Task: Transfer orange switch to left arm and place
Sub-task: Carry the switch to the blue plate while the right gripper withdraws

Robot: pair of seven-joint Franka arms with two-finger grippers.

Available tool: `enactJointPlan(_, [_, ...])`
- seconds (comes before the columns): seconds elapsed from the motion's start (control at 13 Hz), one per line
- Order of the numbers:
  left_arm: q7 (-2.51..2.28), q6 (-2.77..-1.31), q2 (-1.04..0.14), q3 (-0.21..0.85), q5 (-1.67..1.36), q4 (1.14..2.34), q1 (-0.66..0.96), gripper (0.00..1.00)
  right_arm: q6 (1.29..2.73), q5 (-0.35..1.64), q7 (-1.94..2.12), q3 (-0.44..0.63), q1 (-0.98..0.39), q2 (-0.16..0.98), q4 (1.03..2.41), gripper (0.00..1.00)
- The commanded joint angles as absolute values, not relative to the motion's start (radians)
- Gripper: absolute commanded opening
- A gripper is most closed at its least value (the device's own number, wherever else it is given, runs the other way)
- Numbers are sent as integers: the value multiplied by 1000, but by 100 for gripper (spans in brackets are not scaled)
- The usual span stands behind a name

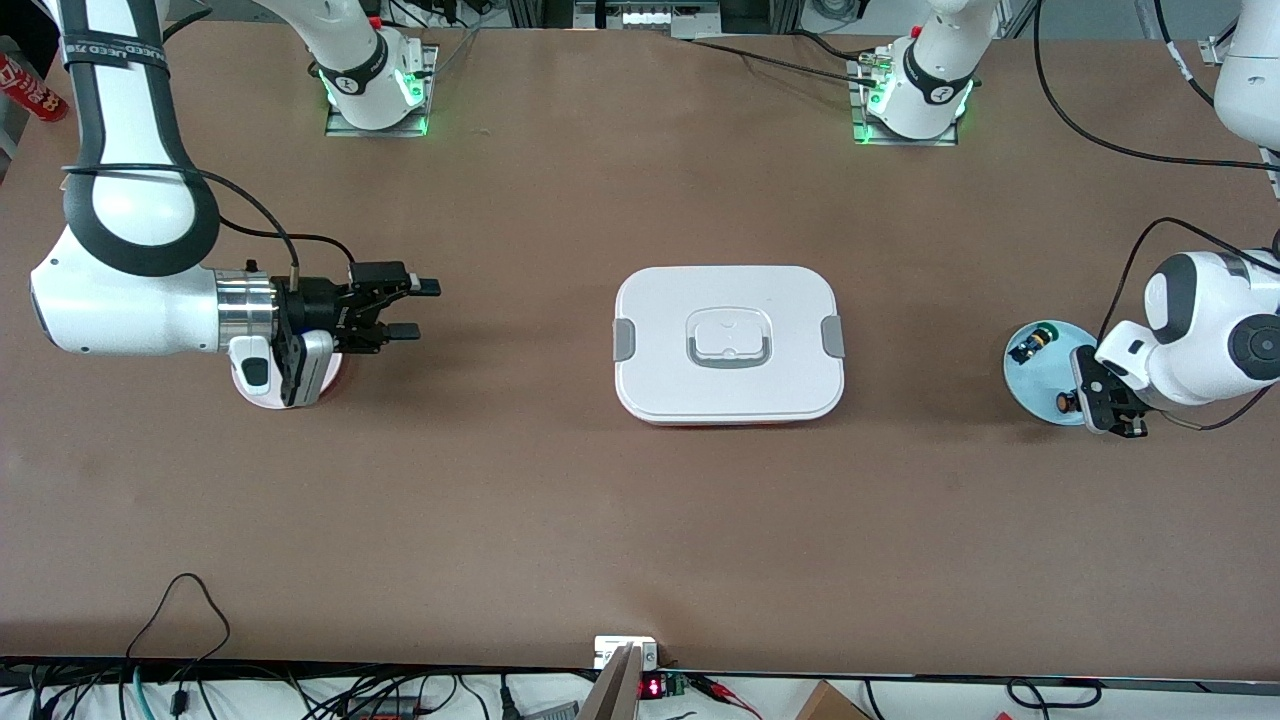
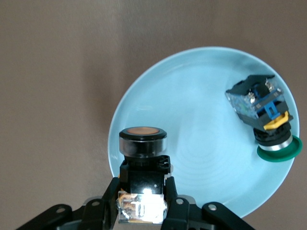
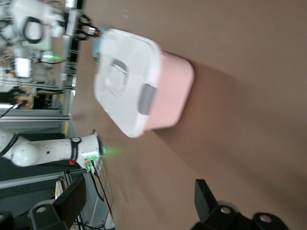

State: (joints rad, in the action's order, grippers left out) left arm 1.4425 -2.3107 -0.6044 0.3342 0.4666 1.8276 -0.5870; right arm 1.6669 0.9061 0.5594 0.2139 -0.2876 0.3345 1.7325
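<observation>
On the brown desk [image 1: 560, 480] your box [image 1: 729, 343] sat mid-way. Your left gripper [image 2: 142, 201] was clamped on the orange switch [image 2: 142, 143] over the blue plate [image 2: 192, 124] — your right gripper [image 1: 405, 308] waited, fingers spread, holding nothing.

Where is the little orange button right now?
The orange button is pinched in the left gripper, just over the blue plate at the left arm's end of the table, beside the green-ended switch lying on that plate.

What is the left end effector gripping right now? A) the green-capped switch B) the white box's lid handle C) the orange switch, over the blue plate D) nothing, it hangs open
C: the left end effector is shut on the orange switch, over the blue plate.
</observation>
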Motion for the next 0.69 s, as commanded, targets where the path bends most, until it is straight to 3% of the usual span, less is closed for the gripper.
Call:
enactJointPlan(0.0, [1456,-2307,-600,339,488,1824,-586,21,1655,807,367,212,-288,316,1736,100])
enactJointPlan(0.38, [1453,-2307,-606,339,541,1841,-586,21,1592,518,97,207,-294,302,1706,100])
enactJointPlan(0.62, [1453,-2307,-609,339,548,1847,-586,23,1539,228,-3,198,-310,299,1652,100])
